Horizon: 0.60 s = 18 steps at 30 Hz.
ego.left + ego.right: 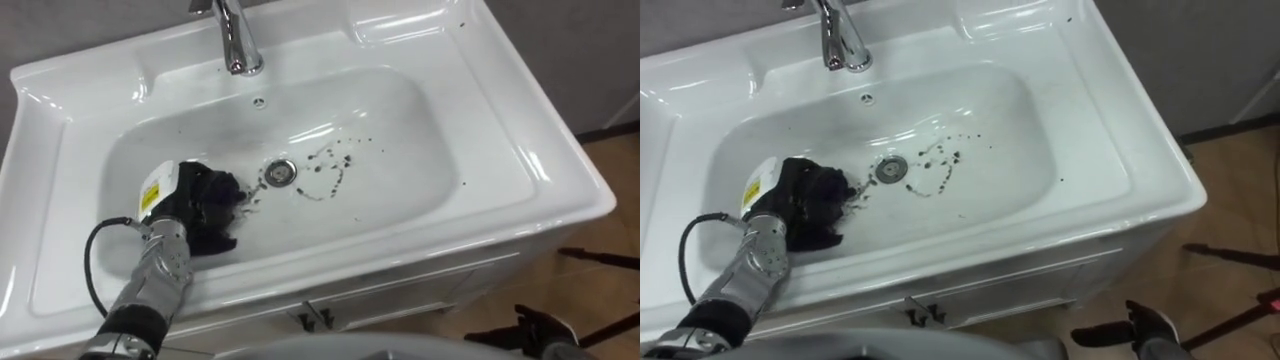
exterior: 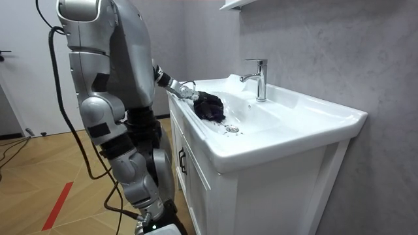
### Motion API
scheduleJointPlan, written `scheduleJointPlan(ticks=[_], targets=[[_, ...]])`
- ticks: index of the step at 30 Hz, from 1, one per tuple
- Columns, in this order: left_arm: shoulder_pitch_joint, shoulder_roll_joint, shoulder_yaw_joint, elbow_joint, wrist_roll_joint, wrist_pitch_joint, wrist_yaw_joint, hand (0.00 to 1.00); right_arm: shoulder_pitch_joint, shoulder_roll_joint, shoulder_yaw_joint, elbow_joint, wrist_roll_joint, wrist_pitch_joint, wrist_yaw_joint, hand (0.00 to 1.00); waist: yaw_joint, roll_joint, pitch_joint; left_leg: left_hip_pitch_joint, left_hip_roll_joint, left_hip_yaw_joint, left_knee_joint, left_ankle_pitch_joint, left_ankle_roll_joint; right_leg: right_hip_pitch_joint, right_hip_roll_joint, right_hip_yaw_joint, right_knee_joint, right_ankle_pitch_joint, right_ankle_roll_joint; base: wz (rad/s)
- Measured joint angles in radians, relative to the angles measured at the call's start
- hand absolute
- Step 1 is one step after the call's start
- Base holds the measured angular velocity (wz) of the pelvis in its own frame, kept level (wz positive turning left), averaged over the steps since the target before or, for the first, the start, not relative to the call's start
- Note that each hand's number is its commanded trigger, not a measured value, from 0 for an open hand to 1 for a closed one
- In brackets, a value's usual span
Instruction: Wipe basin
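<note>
We see the white ceramic basin (image 1: 520, 150) set into a white cabinet (image 2: 261, 196), and its bowl is partly dirty: a scatter of dark specks and a thin dark smear (image 1: 330, 170) lies on the bottom just to the right of the round metal drain (image 1: 282, 172), with a few more flecks beside the drain's left edge. The crumpled black cloth (image 1: 214, 238) rests on the bowl's floor left of the drain, close to it and on the side nearest the robot, pressed against the white surface. The left hand (image 1: 192, 200) sits on top of that cloth, reaching in over the basin's front rim from the lower left. Its fingers (image 1: 228, 188) appear curled down round the bunched fabric and holding it, though dark on dark makes their outline hard for us to trace. Behind the bowl, at the middle of the back ledge, stands the chrome tap (image 1: 236, 40), its spout pointing over the bowl. In the room view we find the robot standing upright at the cabinet's front, on a wooden floor (image 2: 39, 170) marked by a red strip (image 2: 59, 205). A grey wall (image 2: 326, 46) rises behind the tap.
</note>
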Motion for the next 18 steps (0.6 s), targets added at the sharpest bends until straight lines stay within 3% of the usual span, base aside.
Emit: scheduleJointPlan(ticks=[4, 7, 9, 14, 18], targets=[[-0.041, -0.016, -0.018, 0.018, -0.05, 0.001, 0.001, 1.0, -0.022, 0.003, 0.034, 0.001, 0.001, 0.0, -0.029, 0.0, 0.0, -0.008, 0.0034, -0.026, -0.001, 0.01, -0.001, 0.006, 0.002, -0.043, -0.006, 0.005, 0.032, -0.005, 0.001, -0.05], [-0.096, -0.031, -0.067, 0.037, -0.119, 0.001, 0.0, 1.0, -0.056, 0.018, 0.079, 0.006, 0.039, 0.0, -0.041, 0.0, -0.006, -0.02, 0.0123, -0.059, -0.002, 0.011, 0.009, 0.009, 0.004, -0.08, -0.007, 0.007, 0.047, -0.006, 0.001, 0.01], [-0.14, -0.061, -0.08, 0.061, -0.132, -0.005, 0.0, 1.0, -0.084, 0.035, 0.093, 0.025, 0.037, 0.0, -0.041, 0.0, -0.02, -0.024, 0.0154, -0.083, -0.004, 0.01, 0.017, 0.012, 0.009, -0.099, -0.012, 0.0, 0.051, -0.006, 0.001, 0.1], [-0.251, -0.086, -0.194, 0.096, -0.264, -0.008, -0.001, 1.0, -0.149, 0.053, 0.132, 0.043, 0.035, 0.0, -0.041, 0.0, -0.079, -0.012, 0.0237, -0.187, -0.005, 0.014, 0.064, 0.015, 0.015, -0.196, -0.02, 0.001, 0.105, -0.013, 0.007, 0.11], [-0.302, -0.117, -0.207, 0.091, -0.317, -0.025, -0.008, 1.0, -0.184, 0.054, 0.153, 0.047, 0.031, 0.0, -0.04, 0.0, -0.087, 0.0, 0.0401, -0.223, -0.001, 0.041, 0.073, 0.018, 0.02, -0.262, -0.021, 0.027, 0.149, -0.014, 0.005, -0.18]])
